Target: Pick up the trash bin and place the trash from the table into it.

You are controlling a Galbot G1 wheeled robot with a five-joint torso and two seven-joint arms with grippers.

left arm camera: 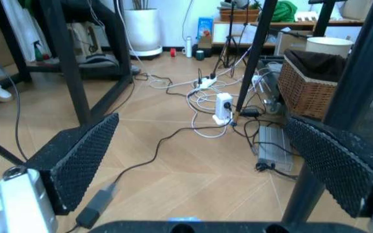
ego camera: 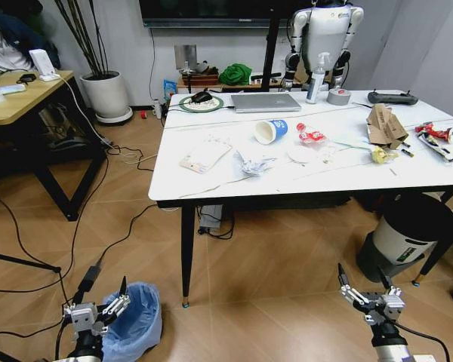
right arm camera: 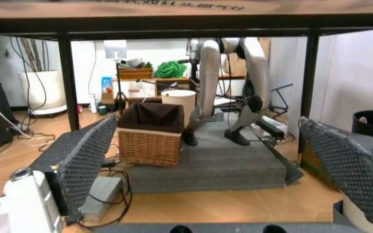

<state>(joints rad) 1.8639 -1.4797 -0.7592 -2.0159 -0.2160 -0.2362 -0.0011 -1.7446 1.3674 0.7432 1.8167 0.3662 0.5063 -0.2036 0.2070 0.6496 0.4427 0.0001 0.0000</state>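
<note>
We read no labels on the trash (ego camera: 272, 130) across the white table (ego camera: 211, 188). At seven o'clock our left claw (ego camera: 104, 309) gapes empty beside the bin (ego camera: 136, 320); at five, our right claw (ego camera: 366, 289) gapes above wood flooring (ego camera: 264, 279).

no readable text, labels, numbers

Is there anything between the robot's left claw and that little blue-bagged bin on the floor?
Nothing visible. In the head view the left gripper, fingers open, hangs right beside the trash bin, with no object between them. The right gripper hangs open above the bare floor, farther off.
</note>
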